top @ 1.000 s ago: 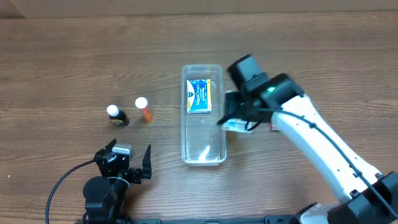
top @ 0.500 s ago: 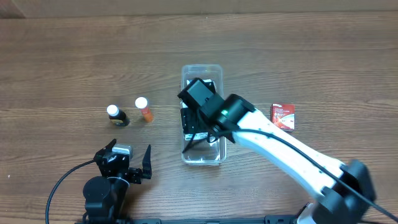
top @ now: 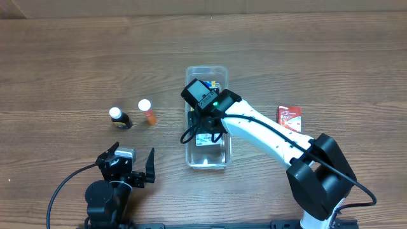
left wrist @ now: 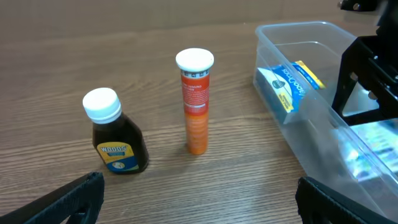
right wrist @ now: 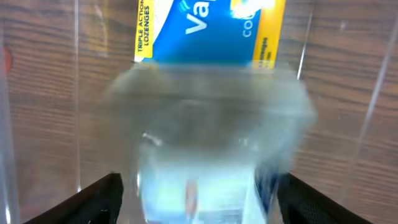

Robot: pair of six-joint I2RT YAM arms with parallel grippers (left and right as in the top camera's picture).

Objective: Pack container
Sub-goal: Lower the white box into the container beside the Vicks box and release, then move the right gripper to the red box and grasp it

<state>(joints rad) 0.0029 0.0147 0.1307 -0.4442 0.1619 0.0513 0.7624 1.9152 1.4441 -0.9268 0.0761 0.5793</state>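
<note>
The clear container (top: 189, 152) lies at the table's centre. A blue and yellow lozenge box (top: 213, 83) lies at its far end, mostly hidden by my right arm. My right gripper (top: 203, 129) hangs over the container's middle. In the right wrist view the gripper (right wrist: 199, 196) is open, with a blurred white and blue packet (right wrist: 199, 162) between the spread fingers, apart from both, and the lozenge box (right wrist: 205, 31) beyond. The packet (top: 205, 140) shows inside the container from overhead. My left gripper (top: 130, 166) is open and empty near the front edge; the left wrist view (left wrist: 199, 205) shows it.
A dark bottle with a white cap (top: 118, 118) (left wrist: 115, 140) and an orange tube (top: 148, 112) (left wrist: 196, 102) stand left of the container (left wrist: 311, 124). A red packet (top: 290, 119) lies to its right.
My right gripper carried the white and blue packet from right of the container to over its middle, and the fingers have opened. The packet now lies in the container. The left arm has not moved.
</note>
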